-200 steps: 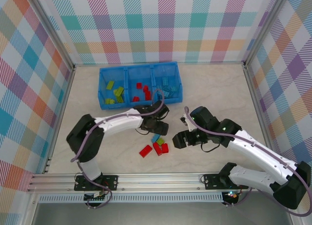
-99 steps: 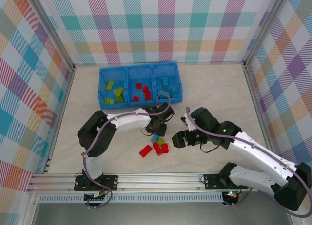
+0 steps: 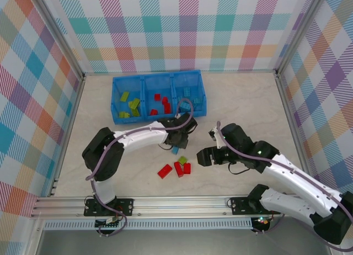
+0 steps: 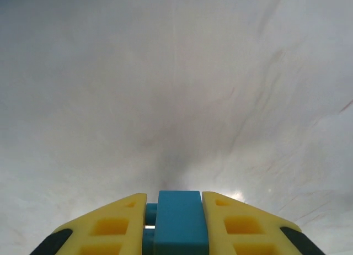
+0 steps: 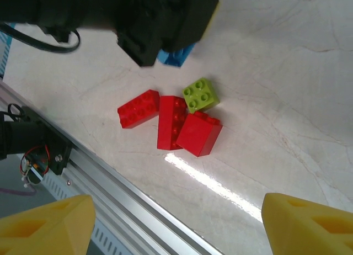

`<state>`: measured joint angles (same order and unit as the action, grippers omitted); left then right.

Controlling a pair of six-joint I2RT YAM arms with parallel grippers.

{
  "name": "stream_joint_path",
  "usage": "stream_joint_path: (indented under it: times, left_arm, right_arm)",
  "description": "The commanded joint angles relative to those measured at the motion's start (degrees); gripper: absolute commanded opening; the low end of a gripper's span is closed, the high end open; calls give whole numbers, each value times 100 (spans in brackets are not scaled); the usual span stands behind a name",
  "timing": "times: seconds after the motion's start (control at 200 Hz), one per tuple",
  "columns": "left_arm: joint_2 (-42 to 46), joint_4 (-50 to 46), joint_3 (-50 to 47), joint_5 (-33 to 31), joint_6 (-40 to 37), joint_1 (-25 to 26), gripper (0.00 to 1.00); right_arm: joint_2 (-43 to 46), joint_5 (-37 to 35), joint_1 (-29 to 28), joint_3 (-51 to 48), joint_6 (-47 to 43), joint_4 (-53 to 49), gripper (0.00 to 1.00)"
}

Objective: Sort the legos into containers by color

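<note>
**Blue brick** [image 4: 179, 227]: You have it in the left gripper [image 4: 174, 202], with both yellow jaws pressed flat against its sides. It points straight out between them over the bare counter [image 4: 176, 89]. Its near end is cut off, so you cannot tell its long axis. From above it sits between the loose pile and the tray [image 3: 117, 116]. You cannot tell whether it is clear of the counter.

**Loose pile, on the counter near the arm bases:**
- Green brick [image 5: 201, 94]: square, four studs up.
- Long red brick [image 5: 171, 122]: on its side, studs toward the right red brick, touching the green brick. From above its long axis points roughly at the tray.
- Left red brick [image 5: 138, 108]: studs up, long axis slanted, one end near the long brick.
- Right red brick [image 5: 199, 133]: shows studs along its edge toward the green brick and touches both the long red brick and the green brick.

**Tray, far side of the counter:**
- Left compartment: green bricks [image 3: 128, 103].
- Middle compartment: red bricks [image 3: 160, 103].
- Right compartment: blue bricks [image 3: 188, 96].

**Change:** Half a second ago the blue brick lay against the green one. It now stands apart from it, a little nearer the tray. The red and green bricks have not moved.

**Right gripper** [image 5: 176, 211]: It is much where it was, just right of the pile. Its jaws are spread wide, holding and touching nothing.
</note>
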<state>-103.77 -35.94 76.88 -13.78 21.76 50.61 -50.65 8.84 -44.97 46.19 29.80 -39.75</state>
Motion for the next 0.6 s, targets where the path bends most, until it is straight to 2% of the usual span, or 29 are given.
stream_joint_path:
  times: [0.0,0.14,0.255,0.395,0.47,0.56,0.595]
  left_arm:
    - [445,371,773,-1175,-667,50,15]
    - [218,1510,1137,-1522,-1026,-315,14]
    - [-442,1949,1783,-1249,-914,-842,11]
    - [-1231,3060,2306,-872,-1251,-1068,9]
    - [-1570,3301,2621,-665,-1241,-1130,14]
    - [-1968,3108,3161,-691,-1174,-1184,19]
    - [-2059,3060,3296,-688,-1180,-1198,24]
  right_arm:
    - [278,-373,-3,-96,209,159,80]
    - [466,-489,3,-117,295,152,81]
    - [568,-462,-1,-116,388,93,81]
    - [722,-469,-1,-133,479,5,81]
    - [822,-505,4,-145,522,-49,81]
    - [917,-548,-2,-173,567,-93,81]
    - [942,-558,-3,-181,576,-107,81]
